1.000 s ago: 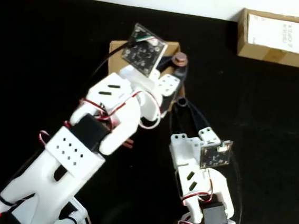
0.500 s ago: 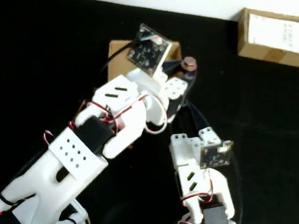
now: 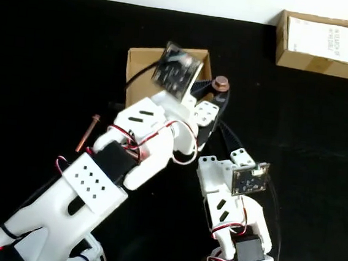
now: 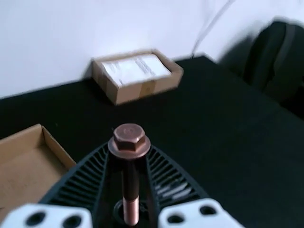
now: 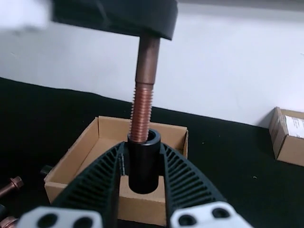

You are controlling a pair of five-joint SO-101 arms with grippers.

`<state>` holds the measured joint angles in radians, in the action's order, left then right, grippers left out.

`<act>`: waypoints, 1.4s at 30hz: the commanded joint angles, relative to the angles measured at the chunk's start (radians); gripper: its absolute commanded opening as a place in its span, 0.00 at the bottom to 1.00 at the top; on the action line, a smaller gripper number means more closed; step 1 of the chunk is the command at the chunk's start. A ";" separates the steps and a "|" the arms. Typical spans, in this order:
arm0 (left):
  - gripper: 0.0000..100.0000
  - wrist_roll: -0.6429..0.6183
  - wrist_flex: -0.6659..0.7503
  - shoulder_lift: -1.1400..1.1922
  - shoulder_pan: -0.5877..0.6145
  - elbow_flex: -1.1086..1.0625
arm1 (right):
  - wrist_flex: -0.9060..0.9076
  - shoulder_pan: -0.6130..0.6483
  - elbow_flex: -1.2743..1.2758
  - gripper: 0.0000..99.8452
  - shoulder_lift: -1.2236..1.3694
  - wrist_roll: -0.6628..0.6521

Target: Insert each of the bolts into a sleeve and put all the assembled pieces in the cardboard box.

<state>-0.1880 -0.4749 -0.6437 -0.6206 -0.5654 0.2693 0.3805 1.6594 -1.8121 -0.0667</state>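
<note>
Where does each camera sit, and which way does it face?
High view: fixed above the table, looking down on the left arm, right arm, cardboard box and a paper-filled box.
Left wrist view: on the left arm, looking along the left fingers, shut on the bolt, toward the paper-filled box.
Right wrist view: on the right arm, looking along the right fingers, shut on the sleeve, toward the cardboard box.
Shared: both wrist views show the bolt and cardboard box.

2 white arms [image 3: 88, 187] carry red-and-white cables [image 3: 126, 134], circuit boards [image 3: 177, 69] and black ribbed fingers [image 4: 80, 179].
</note>
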 commanded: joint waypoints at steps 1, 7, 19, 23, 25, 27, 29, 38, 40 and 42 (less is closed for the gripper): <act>0.01 -0.046 0.035 -0.002 -0.013 -0.015 | -0.001 0.005 0.002 0.01 -0.019 -0.003; 0.01 -0.060 0.058 0.002 0.013 -0.015 | -0.001 0.005 0.001 0.01 -0.019 -0.003; 0.01 -0.058 0.135 -0.001 0.030 -0.068 | -0.001 0.005 0.001 0.01 -0.019 -0.003; 0.01 -0.055 0.135 -0.001 0.039 -0.068 | -0.001 0.005 0.001 0.01 -0.019 -0.003; 0.01 -0.020 0.137 -0.001 0.042 -0.068 | -0.001 0.005 0.001 0.01 -0.019 -0.003; 0.01 0.002 0.153 -0.001 0.047 -0.070 | -0.001 0.005 0.001 0.01 -0.019 -0.003; 0.01 0.005 0.155 -0.001 0.047 -0.070 | -0.001 0.005 0.001 0.01 -0.019 -0.003; 0.01 0.005 0.193 0.004 0.053 -0.068 | -0.001 0.005 0.001 0.01 -0.019 -0.003; 0.01 0.005 0.209 0.005 0.056 -0.070 | -0.001 0.005 0.001 0.01 -0.019 -0.003; 0.01 0.002 0.213 0.005 0.058 -0.070 | -0.001 0.005 0.001 0.01 -0.019 -0.003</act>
<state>-0.1895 -0.2846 -0.6391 -0.5777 -0.6375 0.2708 0.3821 1.6594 -1.8121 -0.0667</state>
